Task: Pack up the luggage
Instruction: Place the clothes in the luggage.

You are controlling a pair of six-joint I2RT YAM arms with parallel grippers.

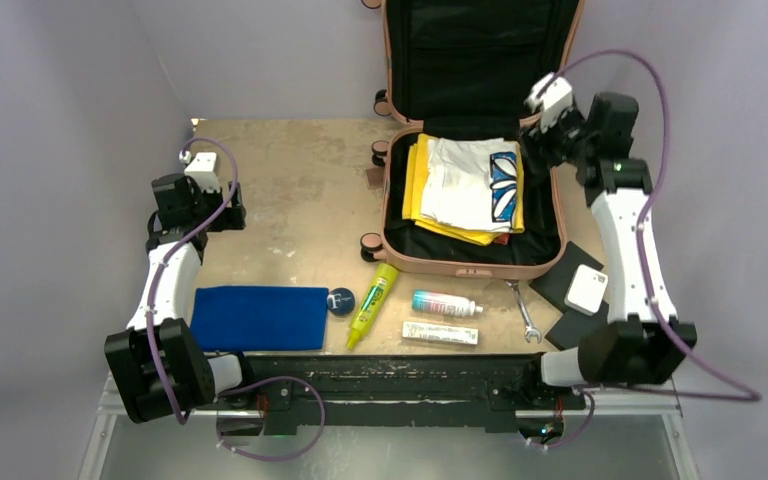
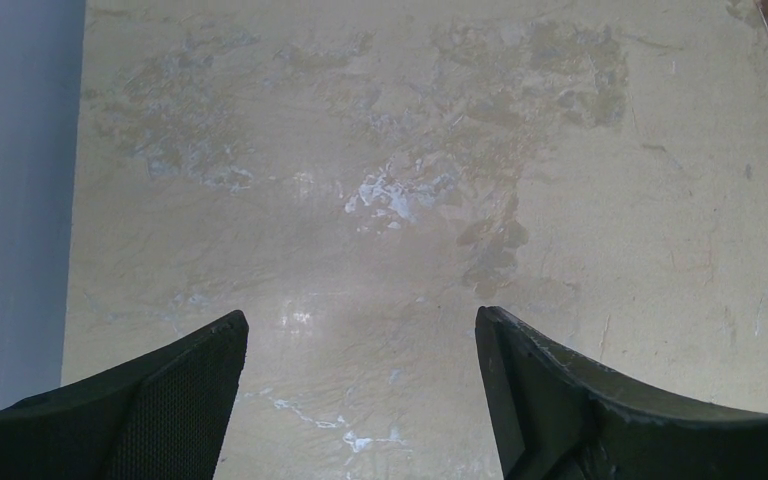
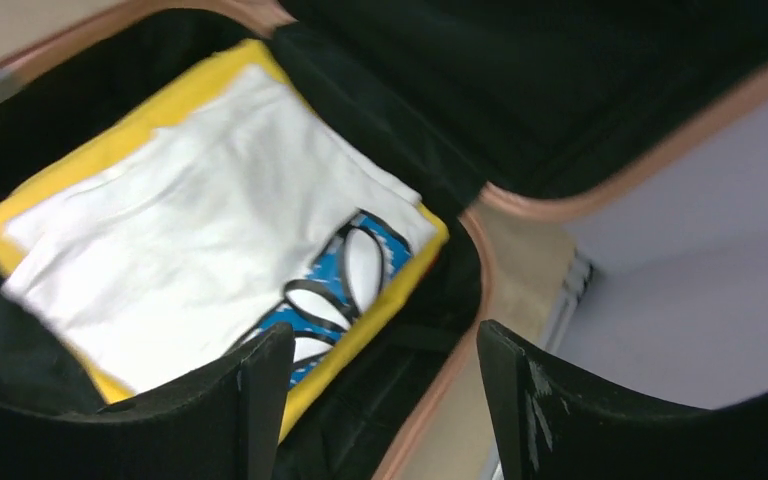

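Open case at the far middle of the table, loose items in a row before it.

The salmon-pink hard-shell suitcase (image 1: 470, 268) lay open on the tan wooden table (image 1: 290, 190), its lid raised behind. In its base a folded white cloth with a blue print (image 1: 465, 180) rested on a folded yellow cloth (image 1: 412, 190). Before it, from left to right (all on the tabletop), lay a folded blue cloth (image 1: 258, 317), a round dark tin (image 1: 341, 301) just beside it, a yellow-green tube (image 1: 372, 303), a white spray bottle (image 1: 445, 304) with a flat white box (image 1: 441, 333) before it, and a metal wrench (image 1: 523, 312). Right of the wrench lay two black square pads (image 1: 560, 272), with a white square block (image 1: 587, 289) on the farther one.
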